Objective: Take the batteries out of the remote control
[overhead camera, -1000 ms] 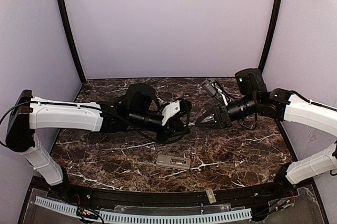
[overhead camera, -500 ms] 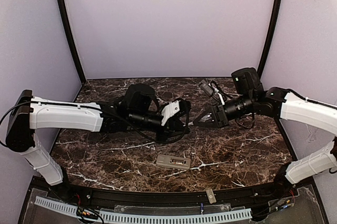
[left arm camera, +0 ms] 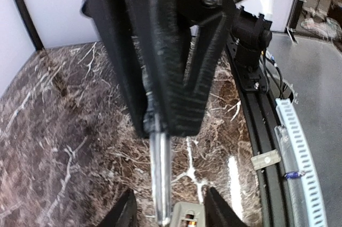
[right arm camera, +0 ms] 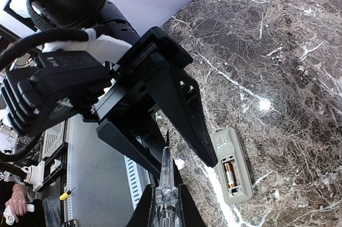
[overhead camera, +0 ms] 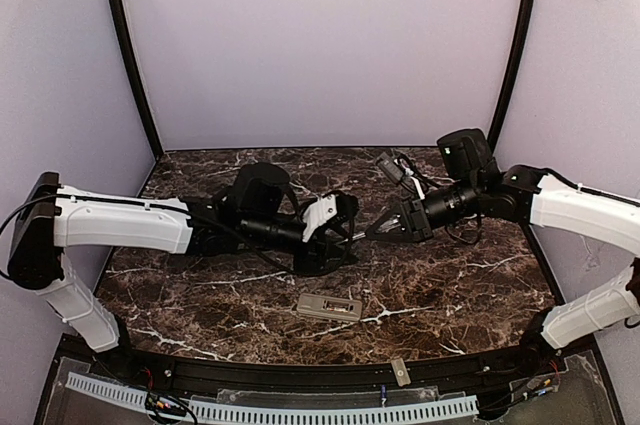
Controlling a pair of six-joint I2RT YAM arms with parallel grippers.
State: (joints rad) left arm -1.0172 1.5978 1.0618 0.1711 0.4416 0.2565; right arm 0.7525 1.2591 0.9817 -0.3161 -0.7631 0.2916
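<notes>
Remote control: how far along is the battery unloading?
Done: the cover is off and the remote lies recess up. In hand: right claw grips a thin tool, left claw open around its tip. Left: at least one battery sits in the recess.

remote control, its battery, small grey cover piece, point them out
remote control (overhead camera: 330, 307), top external view, middle of its back
battery (right arm camera: 231, 176), right wrist view, middle of its body
grey cover piece (overhead camera: 400, 372), top external view, its centre

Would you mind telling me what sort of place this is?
Probably a lab robot test cell: a left arm and right arm mounted at a marble-patterned table, plain walls enclosing it on three sides, and a remote laid out as the workpiece.
</notes>
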